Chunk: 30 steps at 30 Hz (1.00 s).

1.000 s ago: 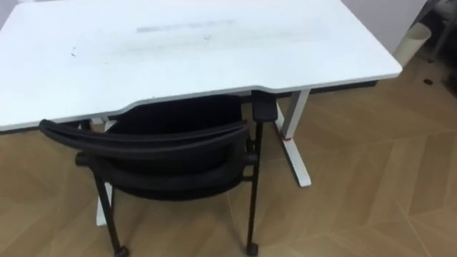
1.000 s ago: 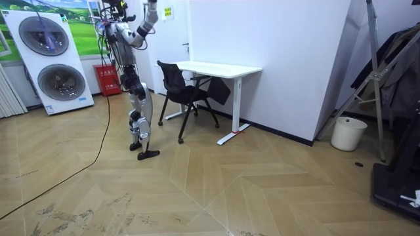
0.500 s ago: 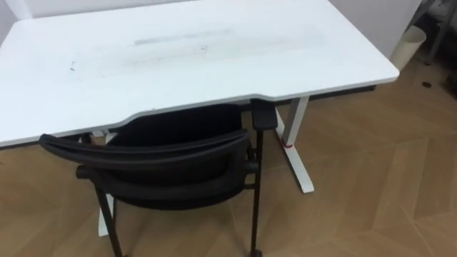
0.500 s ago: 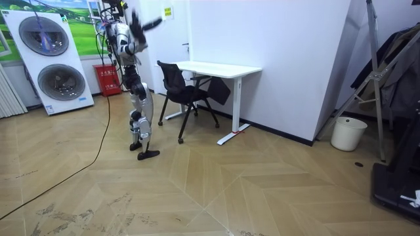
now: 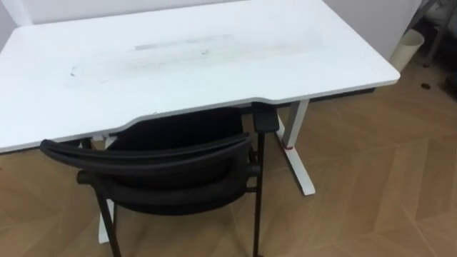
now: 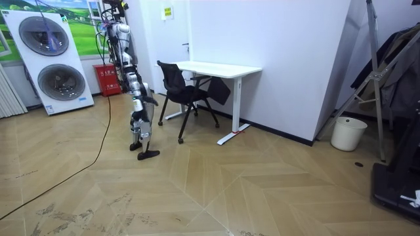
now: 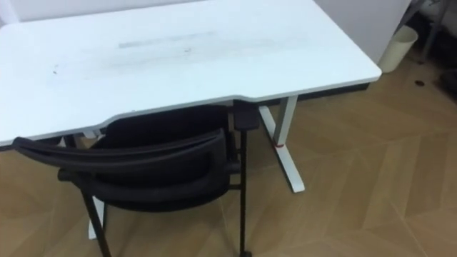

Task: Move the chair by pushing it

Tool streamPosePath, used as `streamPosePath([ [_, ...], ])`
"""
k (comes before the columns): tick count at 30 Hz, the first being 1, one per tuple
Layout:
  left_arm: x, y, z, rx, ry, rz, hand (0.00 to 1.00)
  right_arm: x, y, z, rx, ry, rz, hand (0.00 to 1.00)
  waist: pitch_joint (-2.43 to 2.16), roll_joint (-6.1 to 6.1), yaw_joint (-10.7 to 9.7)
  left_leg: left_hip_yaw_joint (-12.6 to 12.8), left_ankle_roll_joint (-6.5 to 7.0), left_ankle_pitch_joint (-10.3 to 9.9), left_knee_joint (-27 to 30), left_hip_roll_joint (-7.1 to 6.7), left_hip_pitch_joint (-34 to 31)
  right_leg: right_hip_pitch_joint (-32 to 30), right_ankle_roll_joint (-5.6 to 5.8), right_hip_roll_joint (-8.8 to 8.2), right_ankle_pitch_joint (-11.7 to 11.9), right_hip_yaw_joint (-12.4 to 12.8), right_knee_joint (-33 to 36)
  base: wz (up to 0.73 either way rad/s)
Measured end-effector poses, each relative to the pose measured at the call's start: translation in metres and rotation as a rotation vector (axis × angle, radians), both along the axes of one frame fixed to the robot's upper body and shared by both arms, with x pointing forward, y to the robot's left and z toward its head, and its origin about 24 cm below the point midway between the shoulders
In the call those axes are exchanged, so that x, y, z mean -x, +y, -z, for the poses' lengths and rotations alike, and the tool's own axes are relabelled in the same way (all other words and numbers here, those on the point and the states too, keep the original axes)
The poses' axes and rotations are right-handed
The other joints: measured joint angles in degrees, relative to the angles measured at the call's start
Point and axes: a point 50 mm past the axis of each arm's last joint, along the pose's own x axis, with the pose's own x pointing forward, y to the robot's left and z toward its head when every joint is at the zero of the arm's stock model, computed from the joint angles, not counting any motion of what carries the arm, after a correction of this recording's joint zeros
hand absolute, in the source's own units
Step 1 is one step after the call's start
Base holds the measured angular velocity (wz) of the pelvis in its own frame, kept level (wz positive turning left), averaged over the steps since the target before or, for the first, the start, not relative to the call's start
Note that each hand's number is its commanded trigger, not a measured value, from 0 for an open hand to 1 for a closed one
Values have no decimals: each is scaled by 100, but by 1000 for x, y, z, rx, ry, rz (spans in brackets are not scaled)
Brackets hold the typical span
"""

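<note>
Right hand (image 6: pixel 149 101): hangs low beside the hip, left of the room view. Open or curled, cannot tell; too small. It is apart from the chair.

Black mesh-backed chair on thin black legs (image 5: pixel 164 160): lower left of the eye view, backrest toward the robot, seat partly under the front edge of the white rectangular desk (image 5: pixel 214 64). Its black armrest pad (image 5: pixel 264 118) sits right at that edge. Robot stands just behind the chair on the wood parquet floor (image 5: pixel 371 178).

Step, as judged: chair mostly tucked, no contact; push near its end or paused.

Next move calls for a hand on the backrest's top rail and a straight push, armrest clearing the edge.
</note>
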Motion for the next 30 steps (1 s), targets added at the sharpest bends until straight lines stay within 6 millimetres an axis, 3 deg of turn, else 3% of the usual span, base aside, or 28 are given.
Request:
streamPosePath([
  [4, -25, -15, 6, 129, -45, 117, 0, -34, 11, 4, -67, -41, -230, 0, 13, 17, -3, -9, -2, 5, -6, 1, -2, 4, -1, 13, -1, -12, -20, 1],
  [7, -41, -24, 9, 206, -50, 194, 0, -45, 19, 5, -102, -48, -408, 0, 85, 0, 0, -28, -3, 3, -15, -3, -61, -36, 4, 15, -5, -50, -87, 5],
  [8, -43, -25, 10, 216, -51, 206, 0, -46, 21, 6, -109, -46, -427, 0, 88, -3, 3, -31, -3, 3, -12, -3, -95, -70, 4, 15, -5, -52, -87, 0],
  [12, -57, -30, 10, 251, -58, 279, 0, -47, 29, 7, -155, -40, -520, 0, 175, 6, 5, -12, -4, 3, -23, -3, -149, -125, 7, 21, -7, -52, -127, 0],
  [22, -59, -30, 10, 219, -27, 370, 0, -36, 34, 9, -191, -1, -591, 0, 74, -61, 14, -6, -4, 3, -23, 4, -79, -51, 6, 41, -6, -25, -188, -4],
  [30, -56, -30, 10, 213, -12, 372, 0, -30, 36, 10, -225, 11, -593, 0, 90, -65, -19, -42, -16, -6, -65, 12, -27, -22, -3, 45, 0, -68, -150, 3],
])
